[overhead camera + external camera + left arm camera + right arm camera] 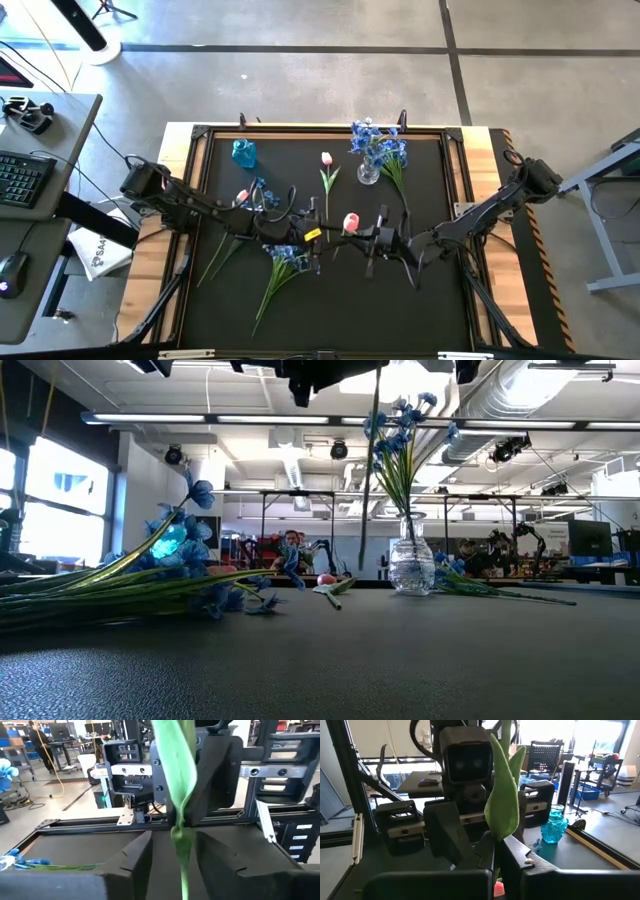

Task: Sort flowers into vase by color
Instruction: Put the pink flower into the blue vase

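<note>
I see both pincers meeting mid-tabletop; one vase far right, another vase far left, loose flowers near left.

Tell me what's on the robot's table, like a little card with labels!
Held flower: pink tulip, up in the air between the two arms
right gripper: jaws shut on the tulip's stem
left gripper: jaws apart, stem between them
clear vase: upright, holds blue flowers
blue vase: upright, no flowers in it
Lying on the mat: a loose tulip and a blue bunch
</note>
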Available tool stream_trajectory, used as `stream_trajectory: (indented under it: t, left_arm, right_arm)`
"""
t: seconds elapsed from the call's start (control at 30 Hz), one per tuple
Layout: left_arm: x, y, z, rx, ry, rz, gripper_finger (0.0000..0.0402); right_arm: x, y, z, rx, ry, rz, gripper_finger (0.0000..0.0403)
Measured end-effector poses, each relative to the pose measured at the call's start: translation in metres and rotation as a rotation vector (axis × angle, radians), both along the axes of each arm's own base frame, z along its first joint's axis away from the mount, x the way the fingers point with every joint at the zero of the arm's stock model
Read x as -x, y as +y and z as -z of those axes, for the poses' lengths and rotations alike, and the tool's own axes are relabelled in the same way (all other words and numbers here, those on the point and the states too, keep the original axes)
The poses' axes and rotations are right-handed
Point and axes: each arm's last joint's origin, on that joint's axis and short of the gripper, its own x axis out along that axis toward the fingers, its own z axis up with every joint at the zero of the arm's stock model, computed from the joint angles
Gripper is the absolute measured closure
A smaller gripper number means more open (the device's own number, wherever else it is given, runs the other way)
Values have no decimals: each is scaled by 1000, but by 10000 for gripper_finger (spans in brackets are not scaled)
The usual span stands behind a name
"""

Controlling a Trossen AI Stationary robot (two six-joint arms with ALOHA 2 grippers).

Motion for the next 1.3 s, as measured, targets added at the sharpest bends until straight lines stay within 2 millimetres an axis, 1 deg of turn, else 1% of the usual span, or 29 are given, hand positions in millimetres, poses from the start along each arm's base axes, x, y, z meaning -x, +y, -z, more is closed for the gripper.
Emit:
stream_trajectory:
  t: [0.23,0.37,0.47,0.57,0.67,0.73,0.8,0.87,0.93,1.0,1.13,1.3]
  left_arm:
    - [0,-1,-1,4,-6,16,350]
    - [0,-2,0,7,-2,72,392]
    - [1,-2,2,2,24,73,393]
    - [2,-3,7,-4,82,49,395]
    - [5,-2,9,-7,124,5,398]
    - [8,-2,11,-8,166,-19,398]
    - [9,0,11,-14,183,-59,398]
    - [14,3,7,-35,205,-122,398]
    - [21,7,0,-53,215,-179,398]
    - [30,11,-10,-88,232,-238,398]
    - [56,22,-44,-143,202,-349,398]
    - [98,43,-89,-147,121,-434,398]
  right_arm:
    - [0,0,1,3,7,-6,385]
    - [0,1,0,1,4,-13,361]
    - [0,0,-1,-3,-6,-12,323]
    - [5,1,-8,-9,-25,-11,279]
    - [18,4,-20,6,-28,-16,240]
    - [30,6,-29,-4,-45,16,222]
    - [42,8,-38,-10,-56,56,211]
    - [50,11,-43,-8,-62,80,207]
    - [56,15,-43,1,-51,89,207]
    - [58,19,-40,5,-32,79,210]
    - [54,27,-21,-16,34,63,216]
    - [43,38,6,-22,94,75,222]
